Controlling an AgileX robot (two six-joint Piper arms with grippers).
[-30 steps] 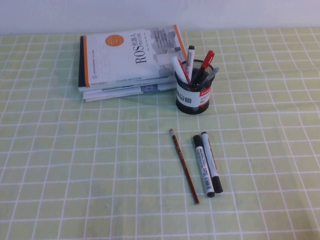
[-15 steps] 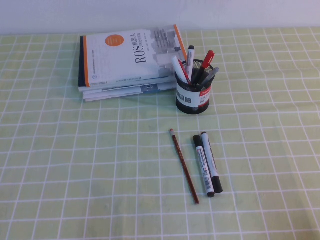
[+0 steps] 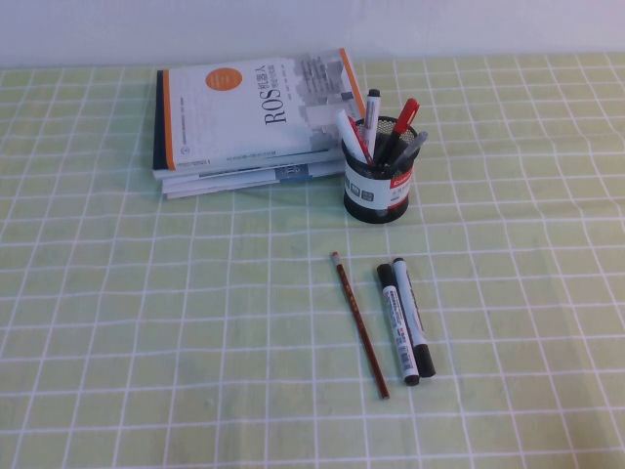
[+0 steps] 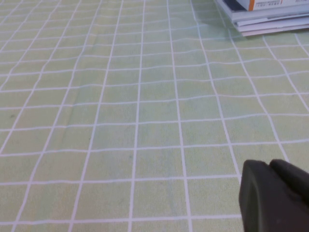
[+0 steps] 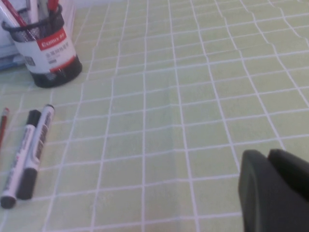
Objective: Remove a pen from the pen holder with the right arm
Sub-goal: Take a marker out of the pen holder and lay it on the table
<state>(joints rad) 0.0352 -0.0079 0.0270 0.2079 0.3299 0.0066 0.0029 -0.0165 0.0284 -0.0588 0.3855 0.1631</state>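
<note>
Nothing moved: pen holder (image 3: 378,184) stands crowded with pens (image 3: 402,117); my right tool (image 5: 268,157) hangs closed over the tabletop (image 3: 146,293) nearby; left tool (image 4: 269,167) near the books (image 4: 270,21), width I cannot tell.

Lying loose: two markers (image 3: 397,324), one pencil (image 3: 360,325). Standing: one pen holder (image 3: 378,191), carrying at least four pens (image 3: 403,116). Resting: one book stack (image 3: 254,103).

Pen holder (image 3: 378,191) right of books (image 3: 244,112); 2 markers (image 3: 396,318), pencil (image 3: 358,322) before it.

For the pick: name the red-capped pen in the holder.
The pen leaning right; the others' caps are black, white or grey. Left gripper and right gripper hover over cloth.
</note>
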